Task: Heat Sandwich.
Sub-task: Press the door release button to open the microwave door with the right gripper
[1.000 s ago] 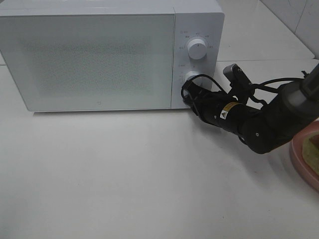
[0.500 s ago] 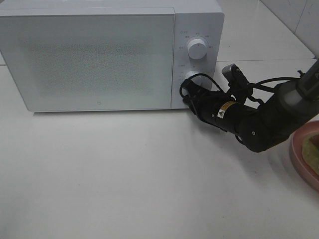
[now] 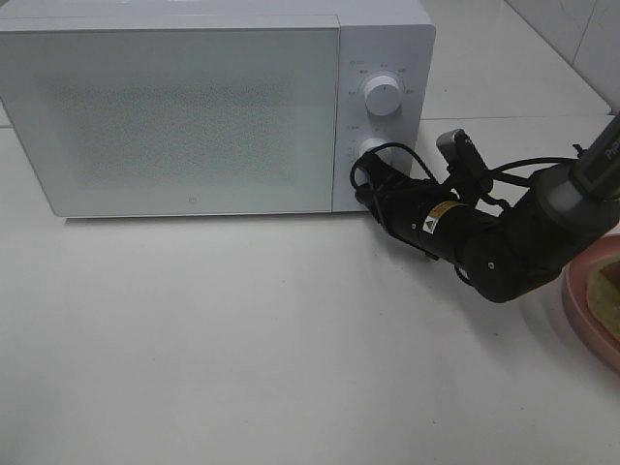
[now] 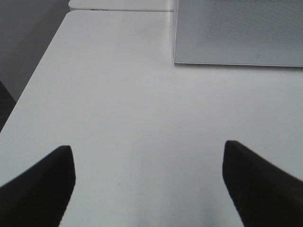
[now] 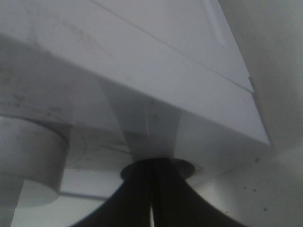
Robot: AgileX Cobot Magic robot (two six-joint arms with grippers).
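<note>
Two grippers, one busy. Nearest, the left gripper (image 4: 147, 147) hangs over the table (image 4: 142, 85), jaws spread wide, empty. At the near right edge the sandwich (image 3: 611, 289) sits on its pink plate (image 3: 581, 312), mostly cut off. We judge it light, soft, layers slippy: grab the plate rim, not bread. Farther, the right gripper (image 3: 364, 184), pinched shut on nothing, noses the lower panel of the microwave (image 3: 194, 116); door closed.

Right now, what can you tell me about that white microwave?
The microwave is a glossy white box standing upright on the white table. Its door, with a speckled window, is closed. Beside the door, a control panel carries two round white dials, an upper knob and a lower knob. The shut right gripper appears to press the panel just below the lower knob.
</note>
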